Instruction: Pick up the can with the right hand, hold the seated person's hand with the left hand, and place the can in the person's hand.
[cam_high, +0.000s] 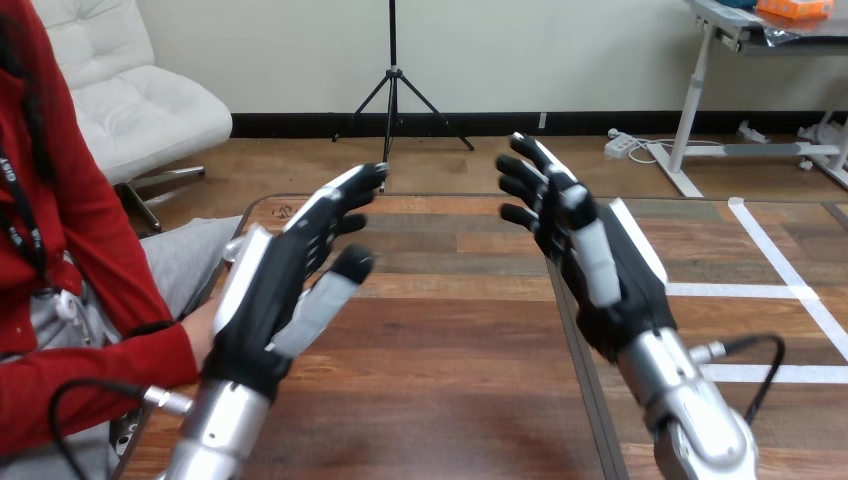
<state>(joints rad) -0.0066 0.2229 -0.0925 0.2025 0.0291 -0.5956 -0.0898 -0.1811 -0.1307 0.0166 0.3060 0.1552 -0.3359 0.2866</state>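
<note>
Two hands are up in front of you, over the table (450, 390), and neither holds anything. Your left hand (262, 300) rises from its silver forearm (215, 430) at the lower left. Its fingers (345, 200) are stretched forward and nearly straight, close together, with the thumb (330, 290) standing out to the side. Your right hand (605, 285) comes up from the lower right. Its fingers (530, 175) are spread wide and slightly bent, and its thumb (590, 240) lies along the palm's edge. The two palms face each other and are well apart, with bare wood between them.

The person's hand (200, 328) shows at the table's left edge, at the end of a red sleeve (90, 370). It sits just beside the heel of your left hand, partly hidden behind it. You cannot tell whether the two touch, and your left fingers do not curl round it.

White tape lines (790, 275) run across the table's right part, beyond your right hand.
</note>
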